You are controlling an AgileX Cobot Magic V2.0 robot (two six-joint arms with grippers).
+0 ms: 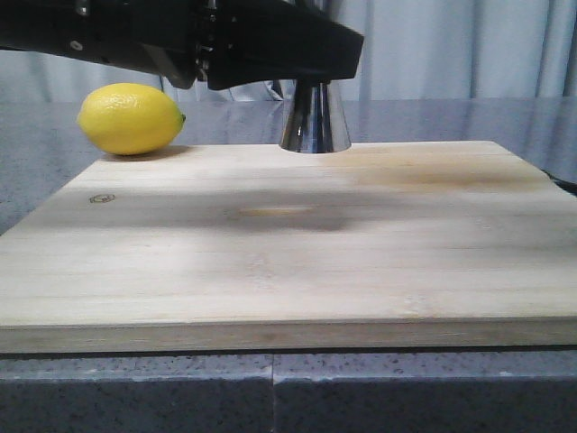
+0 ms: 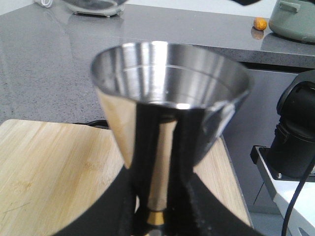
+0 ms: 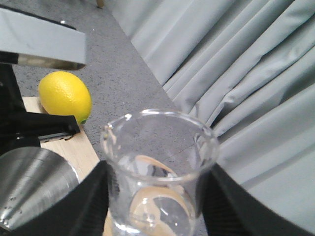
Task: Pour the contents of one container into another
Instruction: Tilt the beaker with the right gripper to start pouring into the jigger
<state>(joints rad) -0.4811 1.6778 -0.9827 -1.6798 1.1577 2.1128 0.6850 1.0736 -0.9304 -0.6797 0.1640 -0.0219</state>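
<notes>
The left end effector [image 2: 155,216] was closed on the jigger [image 2: 170,98] at its waist; the right end effector [image 3: 155,206] gripped the beaker [image 3: 160,167] beside it, above the board [image 1: 270,262] — thin glass, probably slippery and fragile, best held mid-wall

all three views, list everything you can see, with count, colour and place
jigger: one, shiny steel with a gold band at the waist, at the back of the cutting board, gripped by the left gripper
beaker: one, clear glass, held by the right gripper, close beside the jigger
lemon: one, yellow, on the counter at the board's back left corner
cutting board: one, pale wood, on the counter
counter: one, grey speckled
curtain: one, pale grey, behind the counter
left gripper: one, black, jaws shut on the jigger's waist
right gripper: one, black, jaws either side of the beaker
</notes>
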